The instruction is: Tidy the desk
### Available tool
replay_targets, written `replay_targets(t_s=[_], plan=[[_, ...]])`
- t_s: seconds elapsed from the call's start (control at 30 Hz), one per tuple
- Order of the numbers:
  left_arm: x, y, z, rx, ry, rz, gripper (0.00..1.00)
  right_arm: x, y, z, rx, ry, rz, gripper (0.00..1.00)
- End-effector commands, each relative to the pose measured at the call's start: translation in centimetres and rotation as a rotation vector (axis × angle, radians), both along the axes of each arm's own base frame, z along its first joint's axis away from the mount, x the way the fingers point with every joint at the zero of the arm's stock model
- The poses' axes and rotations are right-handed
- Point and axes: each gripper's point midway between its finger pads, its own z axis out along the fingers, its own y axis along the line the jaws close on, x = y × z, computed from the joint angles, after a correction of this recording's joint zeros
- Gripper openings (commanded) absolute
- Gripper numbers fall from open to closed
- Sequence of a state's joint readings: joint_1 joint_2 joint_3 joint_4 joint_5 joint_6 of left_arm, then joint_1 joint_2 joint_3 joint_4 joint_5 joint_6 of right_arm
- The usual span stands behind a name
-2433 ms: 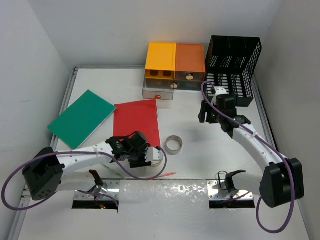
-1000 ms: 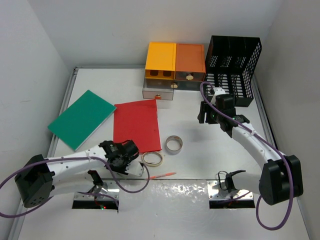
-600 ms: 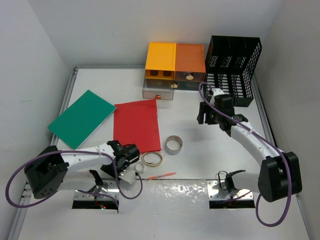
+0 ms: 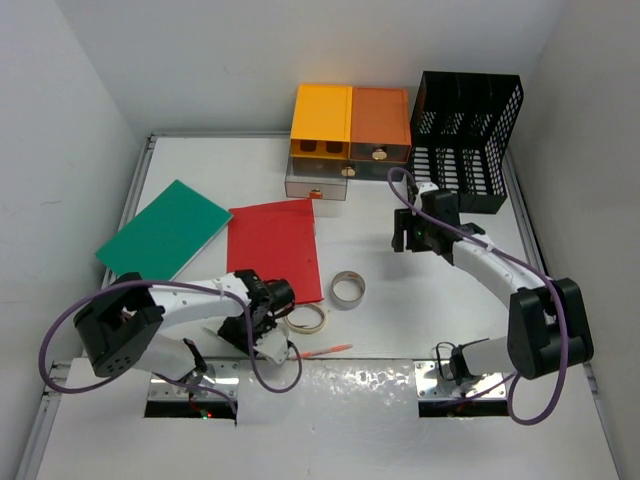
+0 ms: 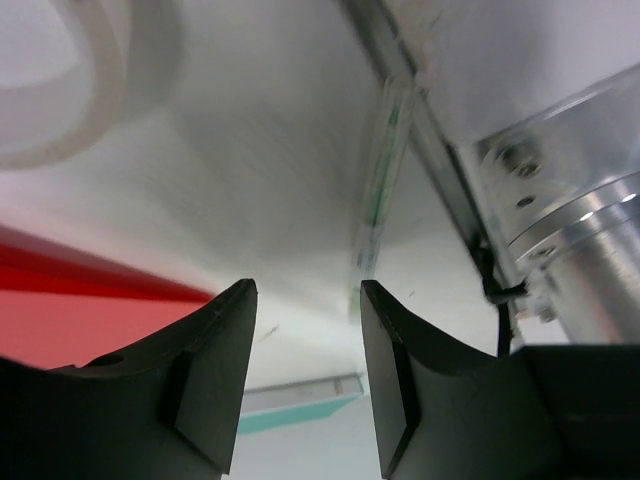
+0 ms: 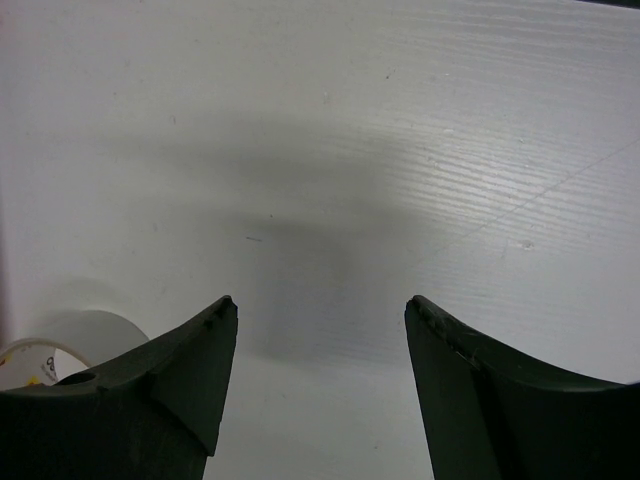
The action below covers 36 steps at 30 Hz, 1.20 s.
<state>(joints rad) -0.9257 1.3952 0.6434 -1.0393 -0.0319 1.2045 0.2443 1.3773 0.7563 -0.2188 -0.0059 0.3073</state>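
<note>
Broadly, the bench point(image 4: 200, 165) spread under both arms. Your right pincer point(image 4: 404, 238) hung spread and empty over mid-bench, and your left pincer point(image 4: 272, 342), likewise spread, sat by the near edge. The orange pen point(image 4: 326, 350) lay just right of the left one, its long axis along that edge.

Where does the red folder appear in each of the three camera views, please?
Top external: the red folder lies flat on the desk, left of centre.
Left wrist: the red folder is a blurred red band at the lower left.
Right wrist: not clearly in it.
Shared landmark: the cream tape ring, just off the folder's near right corner from above, sits at the upper left in the left wrist view.
</note>
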Motion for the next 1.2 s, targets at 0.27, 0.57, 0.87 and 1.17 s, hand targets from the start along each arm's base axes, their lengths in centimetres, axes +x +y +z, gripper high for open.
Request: replay_targets(t_s=[0.27, 0.57, 0.87, 1.17], plan=[[1.0, -2.7, 2.9, -0.135, -0.047, 0.020, 0.43, 1.8, 3.6, 4.0, 0.060, -0.153, 0.182, 0.67], [0.9, -0.5, 0.8, -0.044, -0.092, 0.015, 0.44, 0.3, 7.2, 5.4, 0.047, -0.181, 0.353, 0.70], [2.2, 0.4, 1.2, 0.017, -0.160, -0.033, 0.45, -0.1, 6.3, 4.4, 0.013, -0.150, 0.319, 0.70], [0.0, -4.2, 3.9, -0.165, -0.015, 0.126, 0.46, -0.2, 7.1, 4.2, 0.032, -0.151, 0.324, 0.71]])
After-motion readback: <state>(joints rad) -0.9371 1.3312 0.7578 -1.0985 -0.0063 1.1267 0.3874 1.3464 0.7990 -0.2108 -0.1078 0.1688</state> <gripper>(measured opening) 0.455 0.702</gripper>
